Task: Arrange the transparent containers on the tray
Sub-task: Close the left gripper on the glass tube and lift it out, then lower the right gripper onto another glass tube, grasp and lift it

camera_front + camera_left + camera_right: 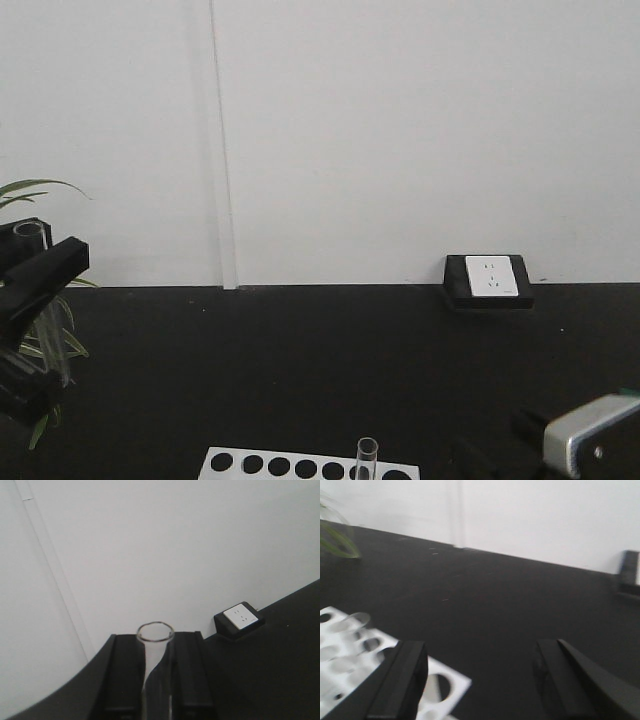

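Beside the plant (30, 185), left claw (156, 680) clamps a test tube (156, 647); right claw (480, 680) spread beside rack (457, 684).

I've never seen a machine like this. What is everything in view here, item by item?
held test tube: one, clear glass, between the left fingers
racked test tube: one, clear glass, standing in a rack hole
rack: one, white with round dark holes, near edge of the table
socket box: one, black with white face, against the wall, rear right
plant: one, green leaves, far left
table: one, black
wall: white, behind the table
left end effector: one, black, shut on the held test tube
right end effector: one, black fingers, open and empty, beside the rack
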